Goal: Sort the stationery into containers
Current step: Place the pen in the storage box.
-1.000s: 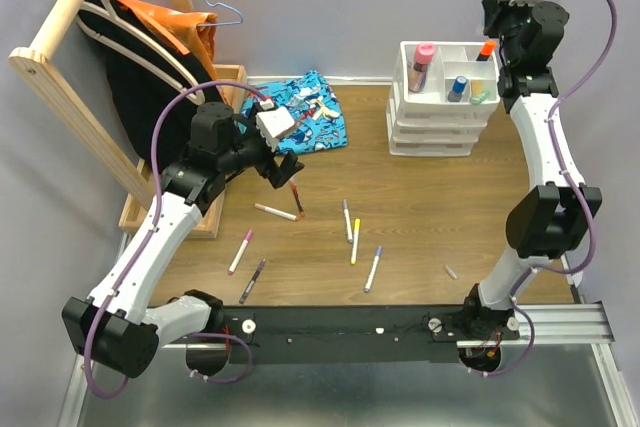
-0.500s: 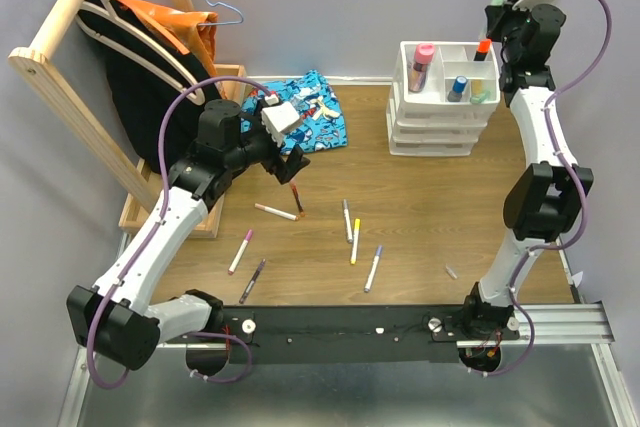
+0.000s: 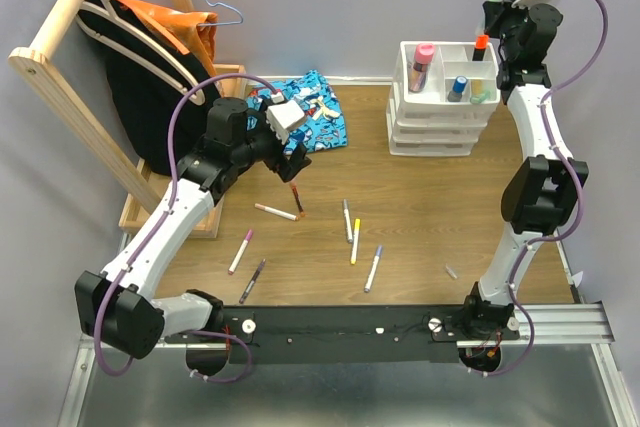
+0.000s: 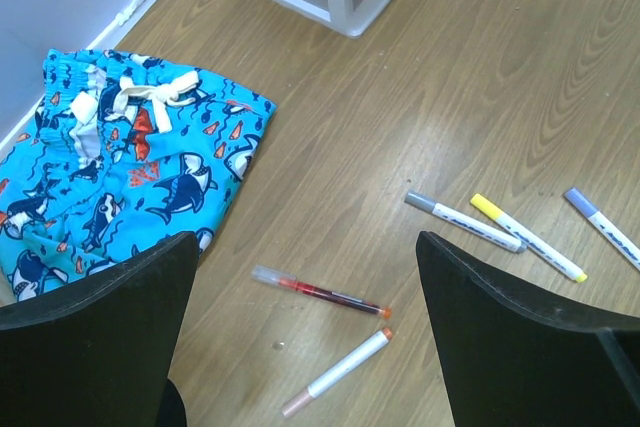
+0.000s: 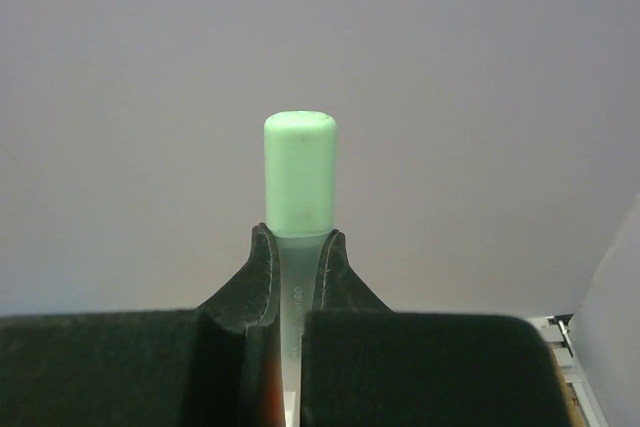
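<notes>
Right gripper (image 5: 298, 247) is clamped narrow on the green-capped marker (image 5: 300, 172), which stands upright, high over the far-right corner of the organiser (image 3: 445, 119).

Risk: let go from up there, it bounces off a divider or drops behind. The top view is too foreshortened to say whether its lower end sits over a compartment.

Left gripper (image 4: 305, 242) is spread wide, hovering over the red pen (image 4: 320, 293) near the cloth (image 4: 120, 177). A white marker (image 4: 335, 375) lies just beside it, so a skewed descent could catch both.
</notes>
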